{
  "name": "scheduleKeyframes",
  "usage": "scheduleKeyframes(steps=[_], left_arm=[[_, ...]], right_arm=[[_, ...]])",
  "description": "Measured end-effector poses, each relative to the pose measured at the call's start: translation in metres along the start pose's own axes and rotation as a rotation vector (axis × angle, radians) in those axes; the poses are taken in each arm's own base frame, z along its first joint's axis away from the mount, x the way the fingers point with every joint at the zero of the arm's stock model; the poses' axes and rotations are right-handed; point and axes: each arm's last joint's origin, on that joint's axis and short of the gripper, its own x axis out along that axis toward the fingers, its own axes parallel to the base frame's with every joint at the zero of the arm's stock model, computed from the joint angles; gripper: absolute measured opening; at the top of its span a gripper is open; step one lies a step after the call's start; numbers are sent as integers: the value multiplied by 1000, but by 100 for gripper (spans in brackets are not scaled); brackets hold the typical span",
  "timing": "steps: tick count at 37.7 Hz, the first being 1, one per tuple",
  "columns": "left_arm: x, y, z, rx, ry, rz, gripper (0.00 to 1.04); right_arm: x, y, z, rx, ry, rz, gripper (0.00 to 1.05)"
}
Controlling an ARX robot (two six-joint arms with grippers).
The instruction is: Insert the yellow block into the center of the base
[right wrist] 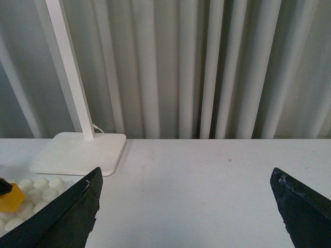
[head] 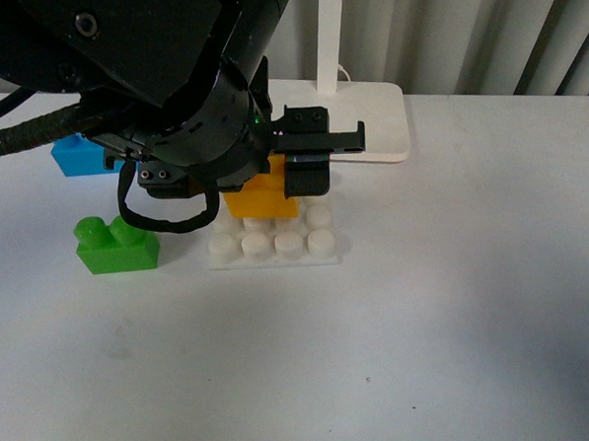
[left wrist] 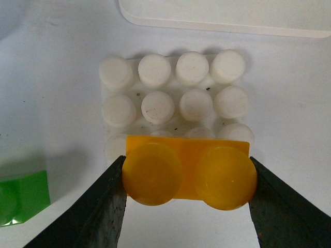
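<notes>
The yellow block (left wrist: 189, 175), with two round studs, is held between the black fingers (left wrist: 101, 206) of my left gripper (left wrist: 189, 178), which is shut on it. In the front view the yellow block (head: 259, 198) hangs over the rear rows of the white studded base (head: 276, 246), under the left gripper (head: 270, 187). I cannot tell whether it touches the studs. Two full rows of the base (left wrist: 173, 95) show beyond the block in the left wrist view. My right gripper (right wrist: 186, 206) stands open over bare table, with the base (right wrist: 36, 188) and block (right wrist: 10, 198) at that view's edge.
A green two-stud brick (head: 116, 245) lies left of the base, also seen as a green brick (left wrist: 23, 199) in the left wrist view. A blue brick (head: 79, 155) is partly hidden behind the arm. The white lamp stand (head: 358, 118) stands behind the base, before grey curtains (right wrist: 207, 67).
</notes>
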Motion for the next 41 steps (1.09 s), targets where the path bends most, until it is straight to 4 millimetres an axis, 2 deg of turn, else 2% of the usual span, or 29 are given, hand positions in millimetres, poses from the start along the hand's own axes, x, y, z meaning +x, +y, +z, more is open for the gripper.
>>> scheduleKeyframes(steps=[23,41], left_arm=[[17,0,-8,1,12,-2,60],[20,-1,-7,9,4,-11,60]], right_arm=[[0,0,0,0,0,0,95],[0,0,0,0,0,0,95]])
